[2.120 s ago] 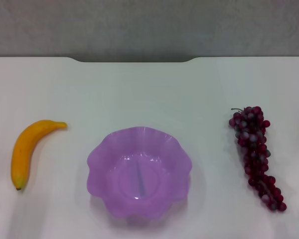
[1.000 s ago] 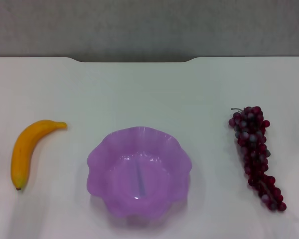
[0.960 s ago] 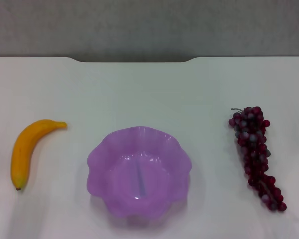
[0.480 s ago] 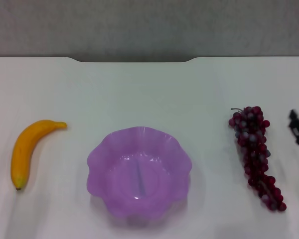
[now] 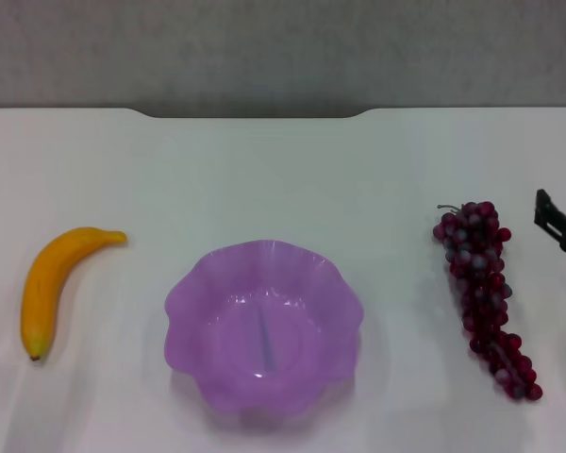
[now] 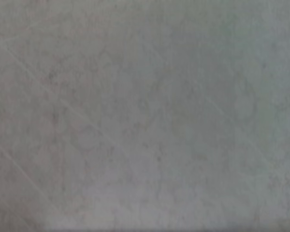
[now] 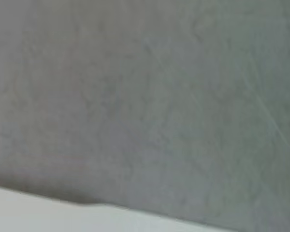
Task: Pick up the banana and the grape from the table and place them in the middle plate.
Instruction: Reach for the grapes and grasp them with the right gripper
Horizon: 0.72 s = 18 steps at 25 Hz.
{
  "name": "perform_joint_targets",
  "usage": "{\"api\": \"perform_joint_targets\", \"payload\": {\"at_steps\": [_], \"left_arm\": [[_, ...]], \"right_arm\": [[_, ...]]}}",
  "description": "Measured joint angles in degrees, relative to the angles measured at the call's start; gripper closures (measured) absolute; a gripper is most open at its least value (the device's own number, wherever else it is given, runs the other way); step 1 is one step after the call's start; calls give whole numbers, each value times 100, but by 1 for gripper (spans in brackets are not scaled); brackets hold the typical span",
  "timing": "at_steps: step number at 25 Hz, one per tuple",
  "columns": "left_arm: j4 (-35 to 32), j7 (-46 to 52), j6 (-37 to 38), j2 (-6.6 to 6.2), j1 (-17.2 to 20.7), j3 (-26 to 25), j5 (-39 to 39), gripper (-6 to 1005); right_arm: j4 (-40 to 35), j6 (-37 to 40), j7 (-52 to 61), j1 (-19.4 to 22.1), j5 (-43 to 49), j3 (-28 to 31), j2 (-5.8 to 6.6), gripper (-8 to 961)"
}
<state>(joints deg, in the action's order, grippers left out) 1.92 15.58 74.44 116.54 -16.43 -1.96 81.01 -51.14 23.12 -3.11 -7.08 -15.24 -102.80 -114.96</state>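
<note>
The banana (image 5: 49,286) lies on the white table (image 5: 283,179) at the left, yellow-orange with its dark tip toward me. The grape bunch (image 5: 483,292) lies at the right, stem toward the far side. The purple scalloped middle plate (image 5: 263,324) sits between them, empty. My right gripper (image 5: 558,223) shows as a dark tip at the right edge of the head view, right of the grapes' upper end and apart from them. My left gripper is out of view. Both wrist views show a grey surface.
The table's far edge has a dark notch (image 5: 255,112) in the middle. A strip of white table (image 7: 48,215) shows in the right wrist view.
My right gripper has come into the head view at the right edge and moved a little toward the far side. The banana, grapes and plate have not moved.
</note>
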Motion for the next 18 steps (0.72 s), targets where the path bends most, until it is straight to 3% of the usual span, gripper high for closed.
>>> {"api": "perform_joint_targets", "payload": {"at_steps": [3,6,12,18], "left_arm": [[-6,-2,0,0,19,2,-6,189],[-7,-2,0,0,29,-11,-17,83],[-2,-10,3,14,29,-29,-31,84],[13,-11,41,18,15,-30,-34,84]], "right_arm": [[-638,-1208,-42,37,27,366,19,118],[-847,-1463,-80,56,30,459,22,91],[-1506,-2374,-103,34,14,574,16,72],[-1795,-3967,-425,-461,-29,712,37,74]]}}
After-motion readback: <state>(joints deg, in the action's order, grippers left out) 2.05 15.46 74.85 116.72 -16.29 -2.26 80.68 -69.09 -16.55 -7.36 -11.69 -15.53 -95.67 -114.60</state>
